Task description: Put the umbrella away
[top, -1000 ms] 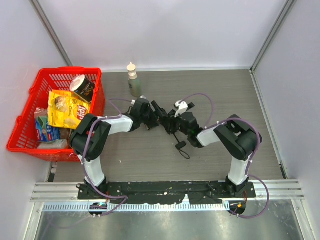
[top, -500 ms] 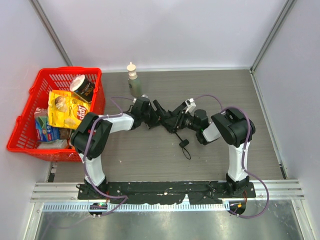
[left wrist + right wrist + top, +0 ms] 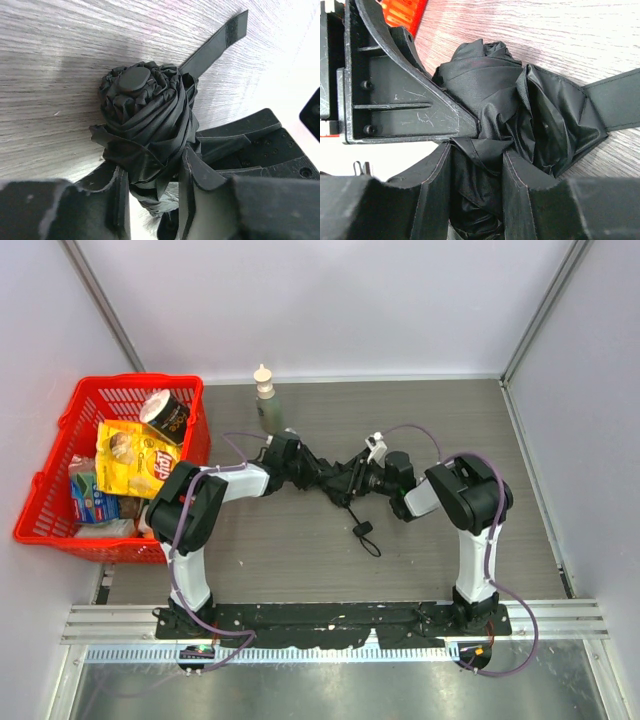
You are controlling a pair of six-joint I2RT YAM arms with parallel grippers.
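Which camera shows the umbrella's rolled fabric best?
Left wrist: the umbrella fills the frame, round tip cap and twisted folds clear, pinched by the left gripper. Right wrist shows bunched fabric close up in the right gripper, no tip. Top external shows only a small dark shape.

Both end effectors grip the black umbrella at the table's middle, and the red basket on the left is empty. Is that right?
The basket is not empty: the top view shows a yellow bag and a can inside. The rest holds.
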